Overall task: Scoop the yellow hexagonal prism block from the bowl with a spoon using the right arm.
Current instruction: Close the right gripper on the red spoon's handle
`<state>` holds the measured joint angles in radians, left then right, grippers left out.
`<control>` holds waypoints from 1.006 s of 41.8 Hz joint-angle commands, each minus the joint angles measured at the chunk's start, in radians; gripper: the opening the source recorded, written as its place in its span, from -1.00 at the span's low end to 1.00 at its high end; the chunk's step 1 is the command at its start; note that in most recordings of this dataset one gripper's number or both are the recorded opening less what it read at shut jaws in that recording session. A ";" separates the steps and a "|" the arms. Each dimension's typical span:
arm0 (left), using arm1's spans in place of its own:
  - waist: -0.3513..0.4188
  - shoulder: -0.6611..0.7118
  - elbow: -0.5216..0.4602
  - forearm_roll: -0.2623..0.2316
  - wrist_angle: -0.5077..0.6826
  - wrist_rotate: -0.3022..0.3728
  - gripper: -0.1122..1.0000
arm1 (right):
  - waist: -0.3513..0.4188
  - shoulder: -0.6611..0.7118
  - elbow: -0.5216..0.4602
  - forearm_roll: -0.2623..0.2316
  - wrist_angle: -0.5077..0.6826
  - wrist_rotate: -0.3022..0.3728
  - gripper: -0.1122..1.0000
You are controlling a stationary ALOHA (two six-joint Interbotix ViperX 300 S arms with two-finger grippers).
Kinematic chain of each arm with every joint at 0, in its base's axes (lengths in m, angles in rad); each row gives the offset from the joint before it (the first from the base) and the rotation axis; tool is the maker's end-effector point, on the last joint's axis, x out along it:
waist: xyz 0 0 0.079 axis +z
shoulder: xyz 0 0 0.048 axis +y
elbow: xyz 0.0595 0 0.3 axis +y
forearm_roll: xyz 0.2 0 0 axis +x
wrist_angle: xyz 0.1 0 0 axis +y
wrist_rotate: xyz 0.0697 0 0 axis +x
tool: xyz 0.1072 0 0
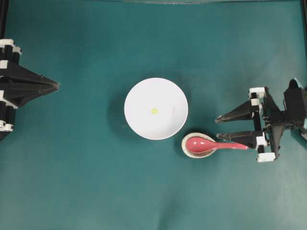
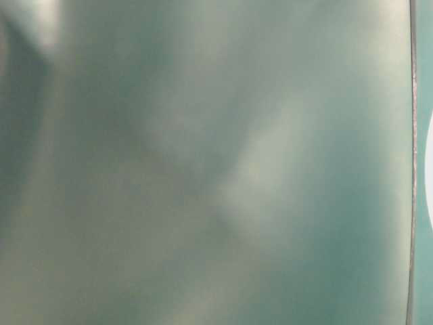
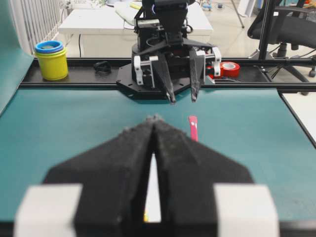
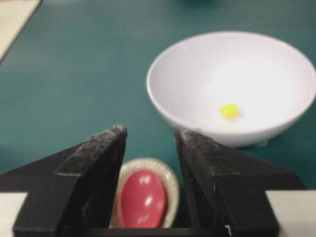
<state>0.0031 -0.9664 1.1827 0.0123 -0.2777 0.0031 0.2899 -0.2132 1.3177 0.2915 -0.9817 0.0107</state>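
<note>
Even lighting; blurred table-level view

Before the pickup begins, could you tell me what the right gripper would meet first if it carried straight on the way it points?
Probably the spoon in its speckled dish: the open right gripper points left, the handle under its lower finger. Height is unclear.

A small speckled cream dish (image 1: 197, 145) sits on the teal bench (image 1: 72, 182), a little toward its right edge. Beyond the bench's far edge in the left wrist view, a yellow tub with a blue lid (image 3: 51, 60) stands on a black rail near a dark coiled item (image 3: 102, 66), with a red tape roll (image 3: 229, 68), a white table (image 3: 98, 19) and an office chair (image 3: 286, 29) behind
</note>
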 commanded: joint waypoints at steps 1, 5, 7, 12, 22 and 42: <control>0.002 0.008 -0.018 0.003 0.000 0.000 -0.80 | 0.054 0.051 -0.003 0.058 -0.078 -0.003 0.13; 0.002 0.006 -0.018 0.003 0.000 0.002 -0.80 | 0.114 0.126 0.003 0.137 -0.156 -0.003 0.13; 0.002 0.005 -0.018 0.002 0.000 0.002 -0.80 | 0.143 0.163 0.002 0.173 -0.192 -0.003 0.13; 0.002 0.005 -0.018 0.003 0.000 0.002 -0.80 | 0.210 0.244 0.000 0.239 -0.261 -0.003 0.13; 0.002 0.005 -0.020 0.002 0.000 0.000 -0.80 | 0.295 0.334 -0.002 0.331 -0.316 -0.003 0.13; 0.002 0.003 -0.020 0.003 0.000 0.000 -0.80 | 0.310 0.402 -0.002 0.351 -0.261 0.025 0.13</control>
<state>0.0031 -0.9679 1.1827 0.0123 -0.2730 0.0031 0.5952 0.1994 1.3208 0.6412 -1.2502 0.0337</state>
